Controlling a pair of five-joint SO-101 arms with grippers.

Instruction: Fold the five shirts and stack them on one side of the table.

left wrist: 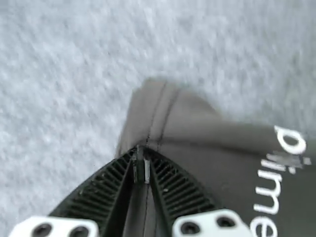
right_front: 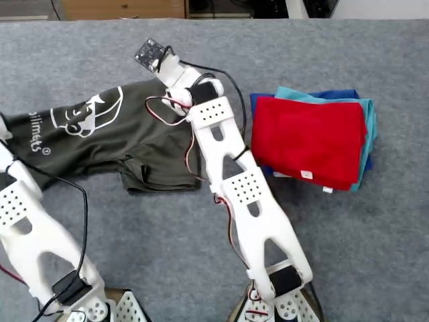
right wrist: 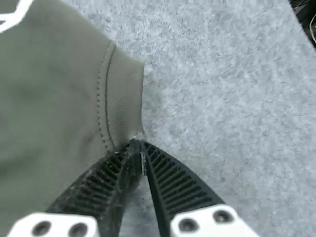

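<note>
A dark olive shirt (right_front: 114,141) with white print lies partly bunched on the grey table, left of centre. My right gripper (right wrist: 138,148) is shut on the shirt's seamed edge (right wrist: 54,89); in the high view it sits at the shirt's far right corner (right_front: 163,72). At the table's left edge, my left gripper (left wrist: 140,167) is shut on a hemmed corner of the same shirt (left wrist: 207,143), close to the white lettering. A stack of folded shirts stands to the right, with a red one (right_front: 308,137) on top of a teal one (right_front: 367,127) and a blue one (right_front: 338,94).
The table is covered in grey felt (right_front: 167,255). The right arm's white links (right_front: 248,194) run diagonally across the middle, and its cables lie over the olive shirt's right side. The left arm (right_front: 27,228) stands along the left edge. A wooden cabinet (right_front: 120,8) lies beyond the far edge.
</note>
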